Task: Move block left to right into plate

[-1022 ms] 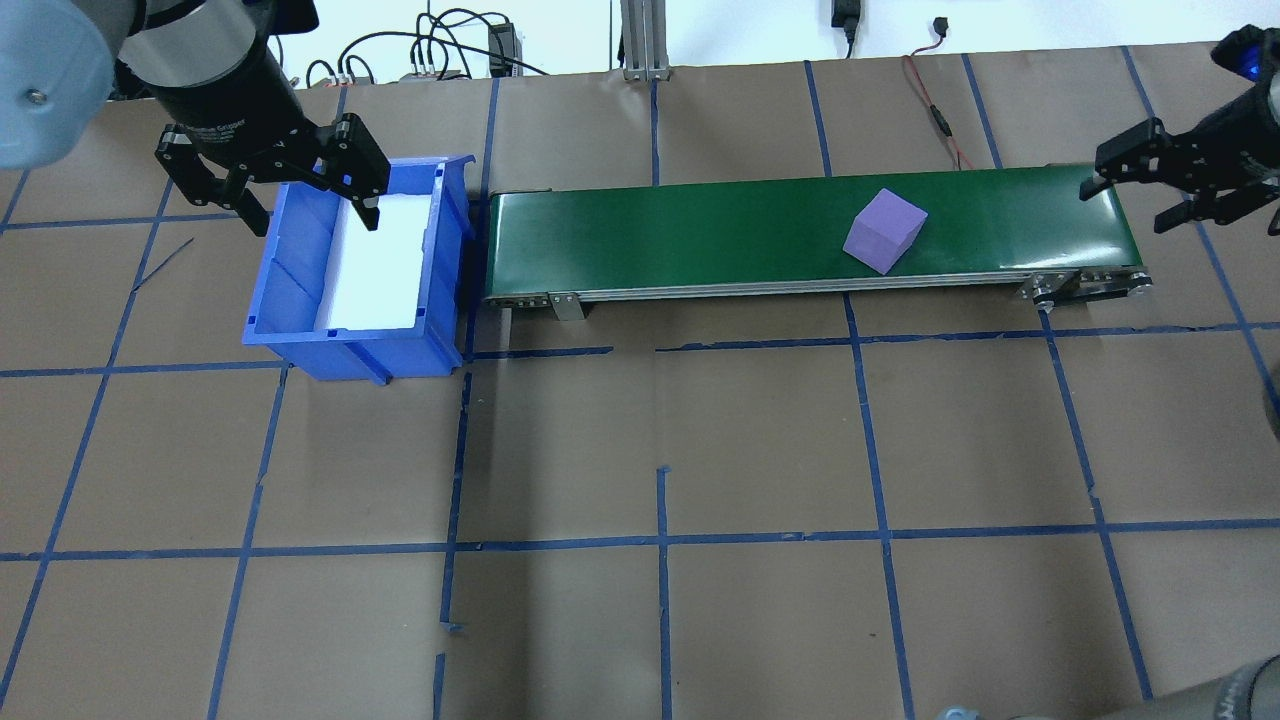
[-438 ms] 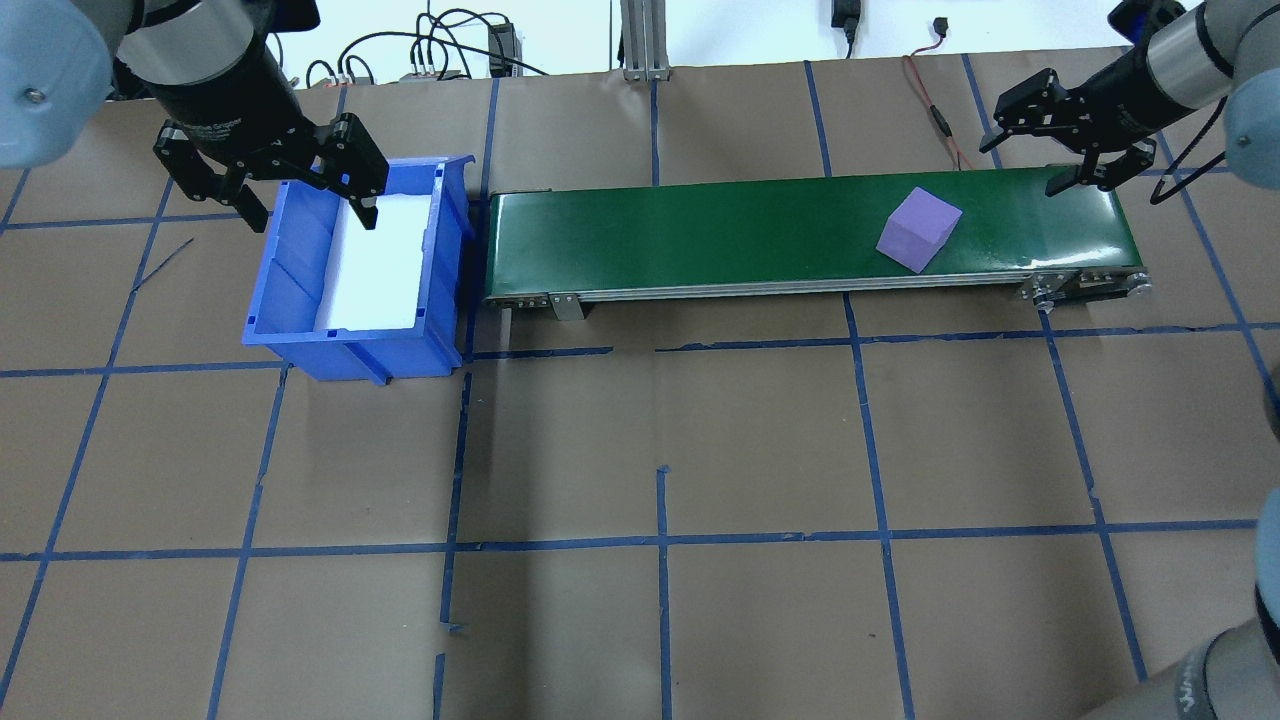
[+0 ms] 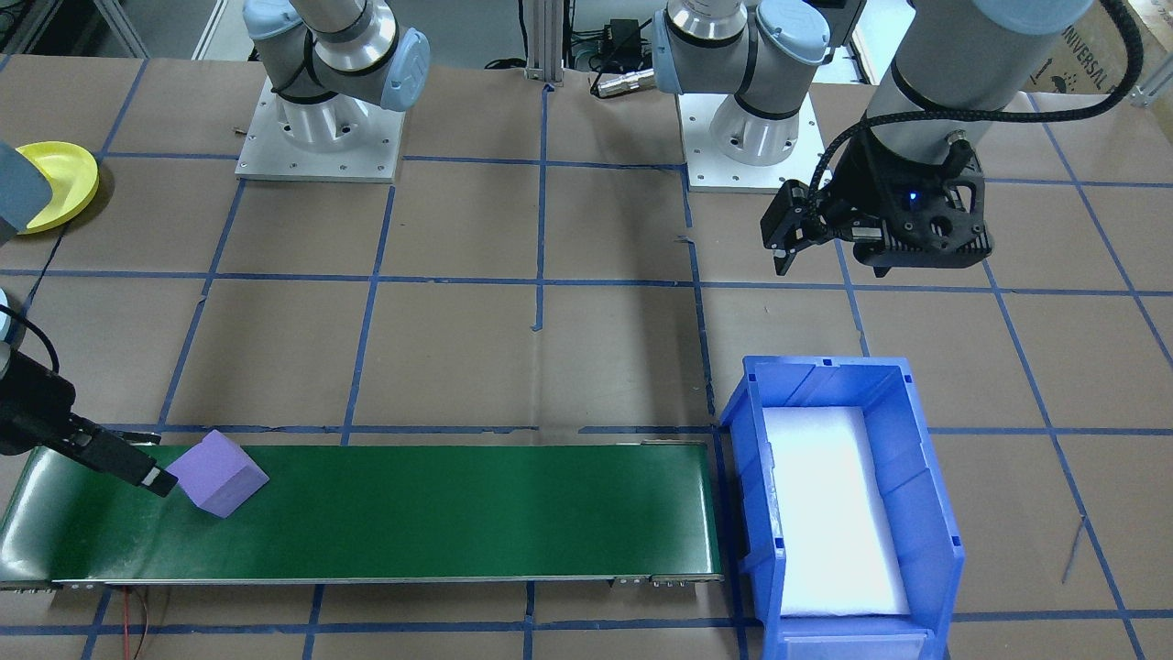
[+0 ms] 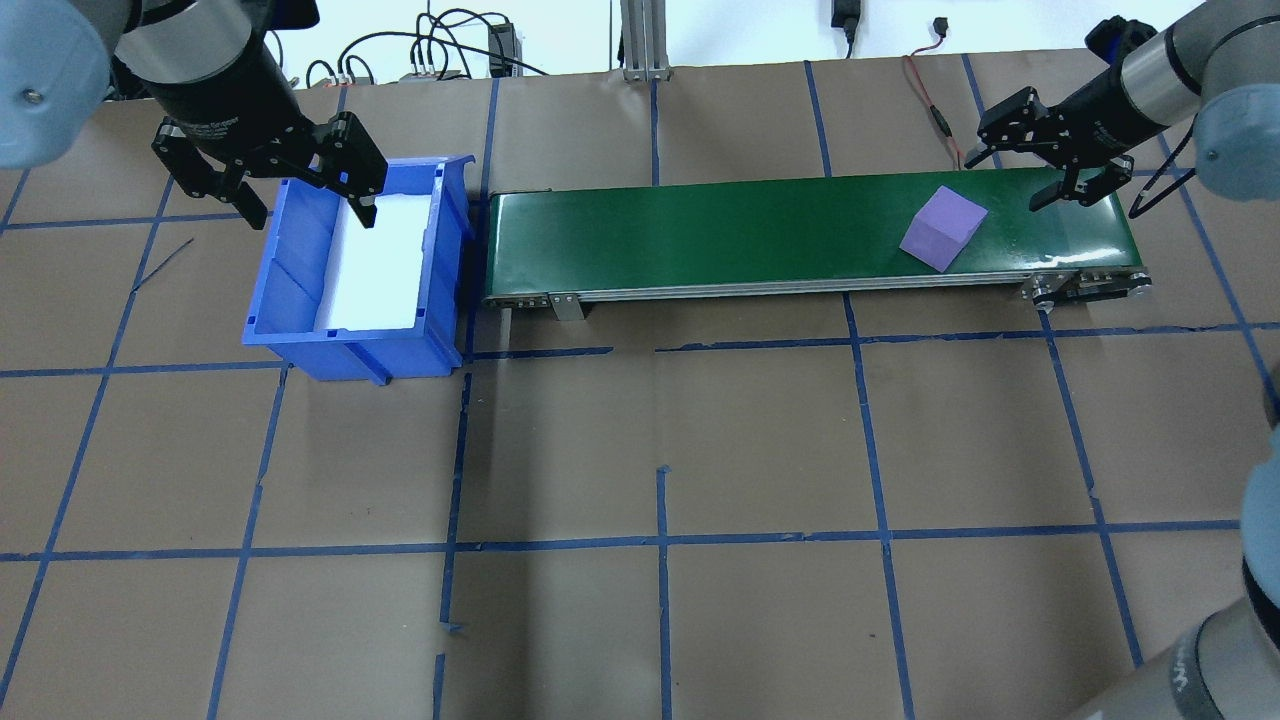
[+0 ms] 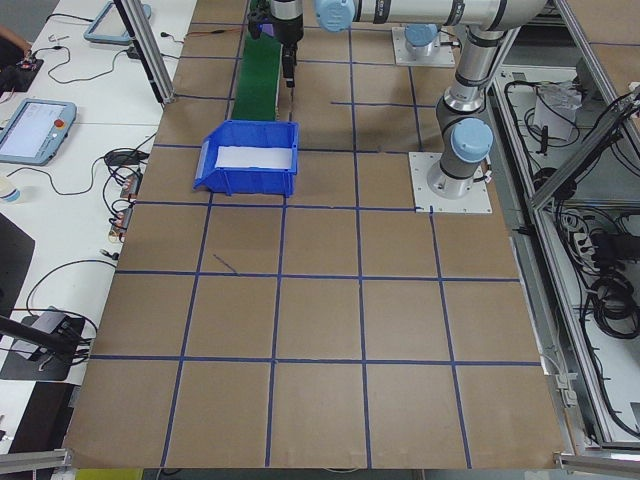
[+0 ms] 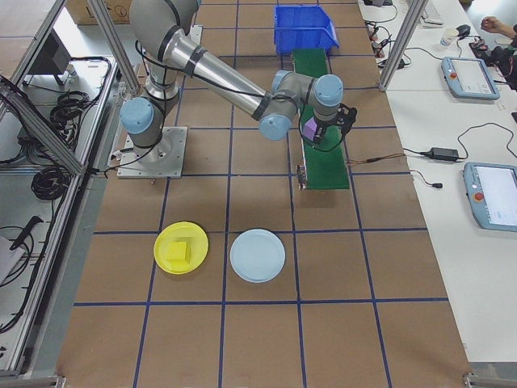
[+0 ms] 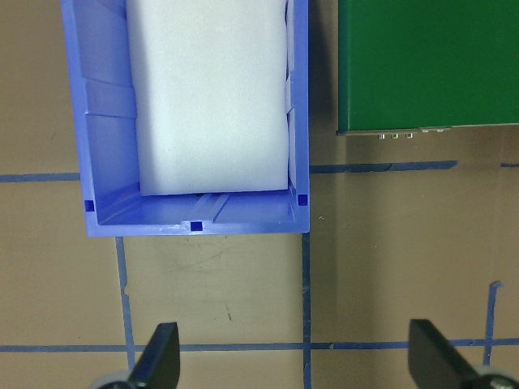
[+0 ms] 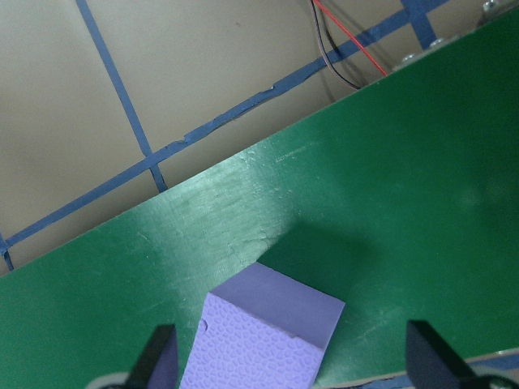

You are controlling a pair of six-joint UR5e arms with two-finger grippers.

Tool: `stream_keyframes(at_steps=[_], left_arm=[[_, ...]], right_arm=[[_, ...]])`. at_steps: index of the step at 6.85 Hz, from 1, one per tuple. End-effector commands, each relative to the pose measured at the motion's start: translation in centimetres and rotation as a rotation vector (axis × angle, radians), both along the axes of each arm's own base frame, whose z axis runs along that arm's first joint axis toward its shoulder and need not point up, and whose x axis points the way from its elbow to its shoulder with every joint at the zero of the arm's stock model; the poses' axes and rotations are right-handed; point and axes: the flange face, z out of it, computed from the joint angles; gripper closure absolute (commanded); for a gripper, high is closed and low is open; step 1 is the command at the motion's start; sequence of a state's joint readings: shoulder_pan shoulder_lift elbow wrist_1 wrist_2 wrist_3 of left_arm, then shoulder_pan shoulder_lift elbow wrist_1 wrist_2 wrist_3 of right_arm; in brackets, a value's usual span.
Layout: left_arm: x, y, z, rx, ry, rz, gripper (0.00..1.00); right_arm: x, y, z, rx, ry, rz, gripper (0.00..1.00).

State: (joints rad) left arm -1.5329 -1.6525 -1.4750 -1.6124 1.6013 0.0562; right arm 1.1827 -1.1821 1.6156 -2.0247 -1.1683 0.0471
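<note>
Hovering just right of the purple block (image 4: 943, 228) on the green conveyor (image 4: 700, 230), the right gripper (image 4: 1040, 165) is spread wide — best to centre it over the block's flat faces before clenching; the left gripper (image 4: 290, 190) hangs released too.

Left arm: enters overhead view at 10 o'clock, wrist pointed down, black two-finger left gripper (image 4: 305, 195) held aloft, fingers spread wide, nothing between them.

Right arm: enters at 2 o'clock, reaching low toward 9 o'clock, forearm near level. Black two-finger right gripper (image 4: 1020, 165) has its fingers wide apart and empty; wrist view shows both fingertips (image 8: 160, 361) at the frame's lower corners.
</note>
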Motion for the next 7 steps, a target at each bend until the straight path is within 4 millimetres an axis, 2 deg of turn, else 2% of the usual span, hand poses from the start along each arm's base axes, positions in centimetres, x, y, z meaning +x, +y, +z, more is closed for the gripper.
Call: stream_keyframes(at_steps=[1, 4, 5, 6, 7], left_arm=[[-0.1, -0.1, -0.2, 0.005, 0.006, -0.006, 0.00], [0.0, -0.1, -0.1, 0.002, 0.005, -0.005, 0.00], [0.0, -0.1, -0.1, 0.002, 0.005, -0.005, 0.00], [0.0, -0.1, -0.2, 0.003, 0.005, -0.005, 0.00], [-0.1, 0.0, 0.0, 0.000, 0.006, -0.006, 0.00]], right_arm=[[0.0, -0.1, -1.8, 0.028, -0.006, 0.001, 0.00], [-0.6, -0.5, -4.8, 0.063, 0.031, 0.008, 0.00], [-0.8, -0.3, -5.4, 0.081, 0.050, 0.012, 0.14], [-1.0, 0.1, -5.3, 0.067, 0.097, 0.025, 0.60], [-1.3, 0.5, -5.6, 0.065, 0.138, 0.086, 0.67]])
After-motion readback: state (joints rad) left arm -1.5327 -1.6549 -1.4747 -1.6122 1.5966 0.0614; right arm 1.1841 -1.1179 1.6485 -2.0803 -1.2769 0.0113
